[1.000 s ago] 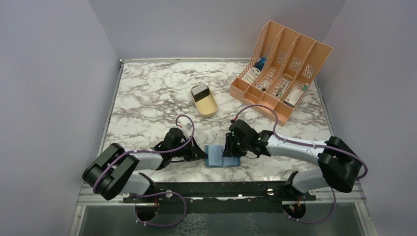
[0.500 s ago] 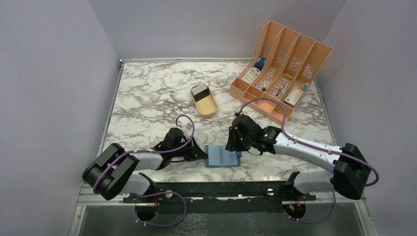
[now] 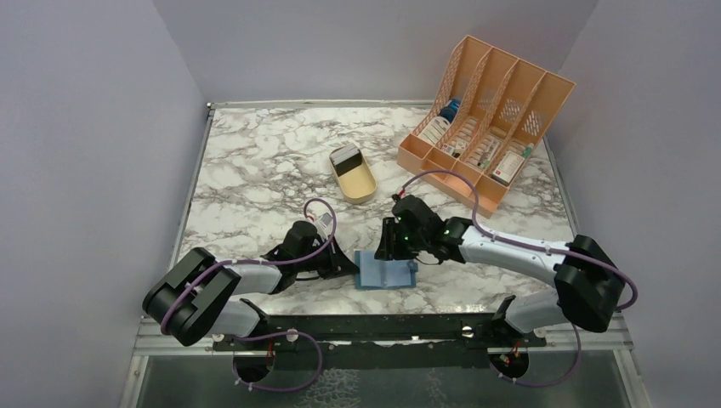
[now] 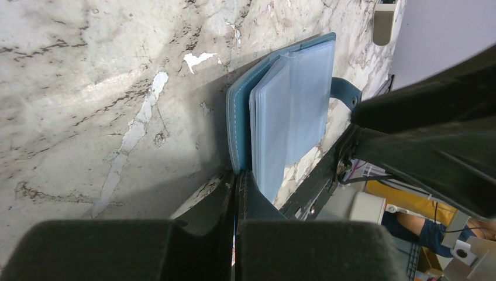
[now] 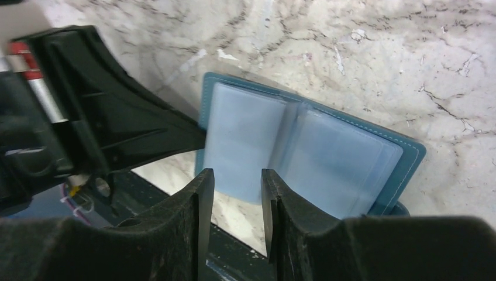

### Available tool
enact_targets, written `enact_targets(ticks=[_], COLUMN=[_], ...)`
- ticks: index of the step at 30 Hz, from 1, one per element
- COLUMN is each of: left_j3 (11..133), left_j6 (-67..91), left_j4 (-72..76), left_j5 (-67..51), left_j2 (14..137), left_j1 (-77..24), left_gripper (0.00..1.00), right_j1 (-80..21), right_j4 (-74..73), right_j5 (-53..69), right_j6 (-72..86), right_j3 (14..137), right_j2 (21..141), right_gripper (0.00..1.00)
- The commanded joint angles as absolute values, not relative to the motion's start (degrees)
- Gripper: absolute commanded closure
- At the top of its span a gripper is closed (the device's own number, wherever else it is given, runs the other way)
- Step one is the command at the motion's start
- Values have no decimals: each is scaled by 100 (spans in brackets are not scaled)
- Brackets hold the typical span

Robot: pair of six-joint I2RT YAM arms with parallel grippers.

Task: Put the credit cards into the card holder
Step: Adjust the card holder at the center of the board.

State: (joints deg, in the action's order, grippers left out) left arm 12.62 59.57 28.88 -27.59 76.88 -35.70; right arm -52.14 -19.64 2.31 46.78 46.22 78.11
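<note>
The card holder (image 3: 385, 271) lies open near the table's front edge, pale blue pockets up and teal back down. It also shows in the left wrist view (image 4: 292, 105) and the right wrist view (image 5: 304, 158). My left gripper (image 3: 349, 265) is shut on the holder's left cover edge (image 4: 236, 178). My right gripper (image 3: 389, 246) hovers over the holder's far left part, open and empty (image 5: 237, 174). A stack of credit cards (image 3: 344, 156), with a dark face in front, leans in the far end of the tan tray (image 3: 358, 182).
The orange slotted file rack (image 3: 483, 119) stands at the back right with small items in it. The black frame rail (image 3: 383, 325) runs along the table's front edge, just below the holder. The left gripper's fingers (image 5: 117, 140) fill the left of the right wrist view.
My right gripper has lifted off the holder's right page and moved back and to the left. The left gripper and the holder have stayed put.
</note>
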Motion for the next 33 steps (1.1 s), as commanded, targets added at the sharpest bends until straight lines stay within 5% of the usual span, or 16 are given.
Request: enact_targets(ticks=[1, 8, 18, 27, 33], left_j3=[1254, 1346, 2982, 4832, 5943], left_j6=[5959, 5799, 4253, 2172, 1805], left_j4=[2922, 2475, -618, -1630, -1707], left_j5=[-2649, -2401, -400, 655, 302], left_j2=[7559, 7229, 6027, 6991, 7769], left_j1=[-3588, -3588, -3579, -3381, -2590], left_gripper=[99, 76, 55, 51, 51], right_j1=[-5245, -5247, -5247, -5276, -5384], right_j4=[-1796, -2254, -1612, -1323, -1793], right_j5=[306, -408, 129, 511, -21], right_j6=[4544, 4423, 4306, 4669, 4668], right_j3=[4721, 4664, 4267, 4343, 4623], right_j2=[8263, 8396, 7702, 8019, 8475], right_gripper=[64, 66, 64, 56, 44])
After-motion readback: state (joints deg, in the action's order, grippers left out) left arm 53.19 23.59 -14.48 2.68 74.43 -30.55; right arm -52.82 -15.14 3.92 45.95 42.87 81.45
